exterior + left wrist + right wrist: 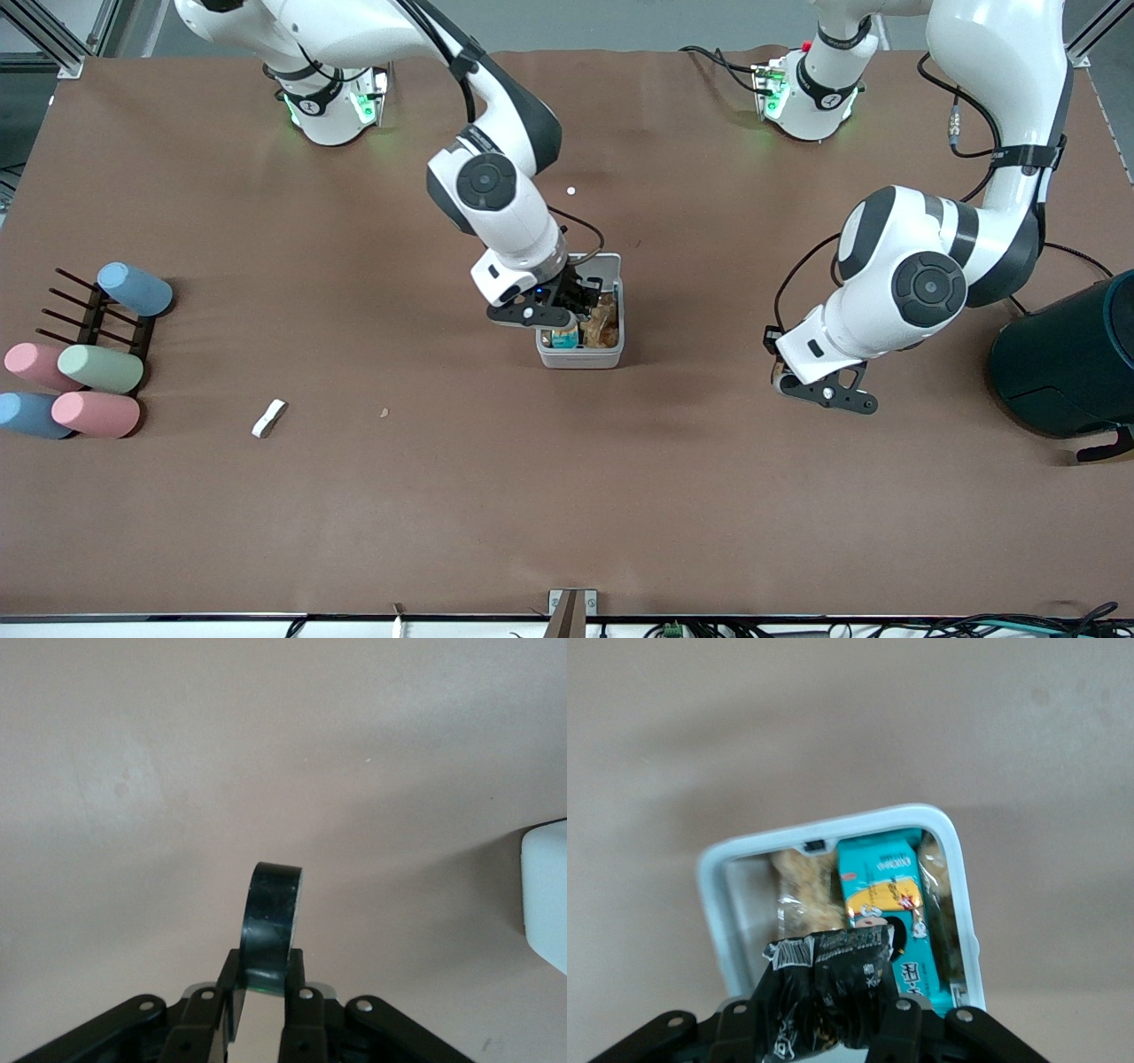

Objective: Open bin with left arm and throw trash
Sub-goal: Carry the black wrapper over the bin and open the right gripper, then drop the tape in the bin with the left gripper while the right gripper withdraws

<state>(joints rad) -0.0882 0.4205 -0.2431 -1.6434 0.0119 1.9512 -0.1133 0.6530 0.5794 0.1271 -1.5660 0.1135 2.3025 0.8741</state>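
While the right gripper hung over the open bin, its fingers were clamped on the crumpled black wrapper, directly above the snack packets inside. Toward the left arm's end of the table, the left gripper pinched the black tape roll above bare tabletop. Nearer the front camera lay the white oblong piece.

Bright even overhead light, soft shadows under both arms, wrist views slightly soft, no glare
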